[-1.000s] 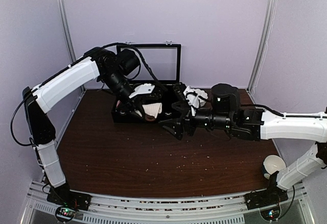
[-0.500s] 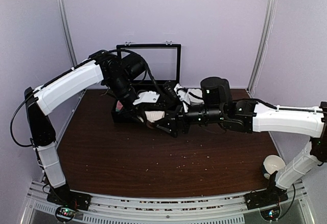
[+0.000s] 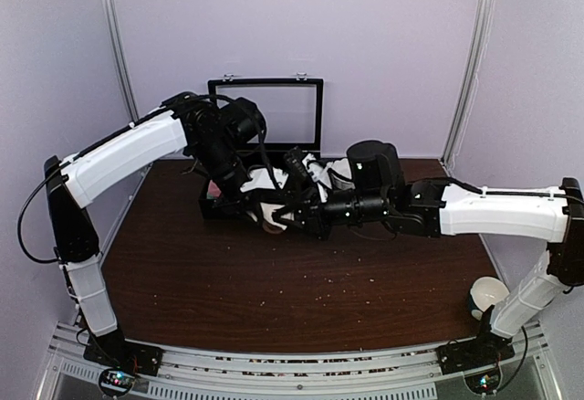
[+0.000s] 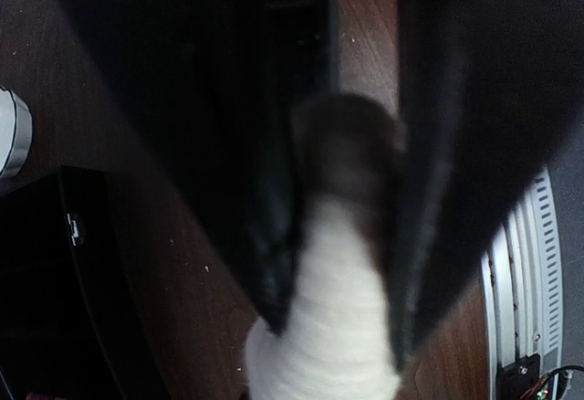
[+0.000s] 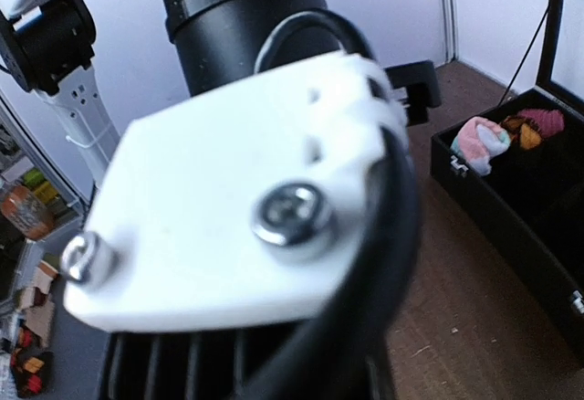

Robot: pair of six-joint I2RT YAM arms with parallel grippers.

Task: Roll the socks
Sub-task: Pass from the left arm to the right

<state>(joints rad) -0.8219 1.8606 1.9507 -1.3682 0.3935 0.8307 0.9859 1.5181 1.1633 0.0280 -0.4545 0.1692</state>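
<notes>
Both arms crowd the black case's front wall, and wide tabletop lies open on the near side.

We see the brown tabletop [image 3: 274, 300] bare from the case to the near rail [image 3: 274, 363]. The left arm [image 3: 119, 153] and right arm [image 3: 502, 213] meet close together at the front wall of the case [image 3: 212, 208], whose lid stands up at the back. A white cup [image 3: 488, 292] sits by the right edge. The left jaws are clenched on the cream-beige sock [image 4: 328, 327], a pale bunched tube hanging over the wood just beside the case. We cannot tell how the right jaws stand. The pink sock [image 5: 482, 142], with mint patches, lies bunched inside the case beside a dark red and orange bundle [image 5: 531, 126].
</notes>
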